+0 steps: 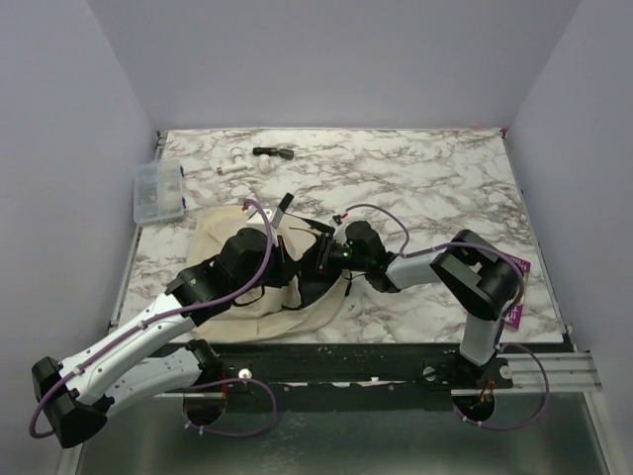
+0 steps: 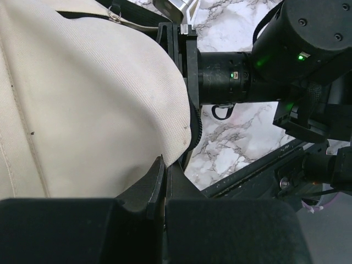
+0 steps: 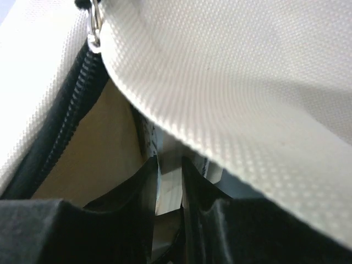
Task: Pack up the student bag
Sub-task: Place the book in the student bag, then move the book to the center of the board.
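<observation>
Two hands meet at the student bag (image 1: 213,236), which lies under both. Left hand (image 2: 164,163), pressed together, pinches the canvas rim. Right hand (image 3: 169,166) nips a pale flat item (image 3: 169,190) inside the mouth. Step: removal. Next, probably: pull it out of the bag.

Black-and-white arms (image 1: 129,351) with purple cables (image 1: 269,240)
</observation>
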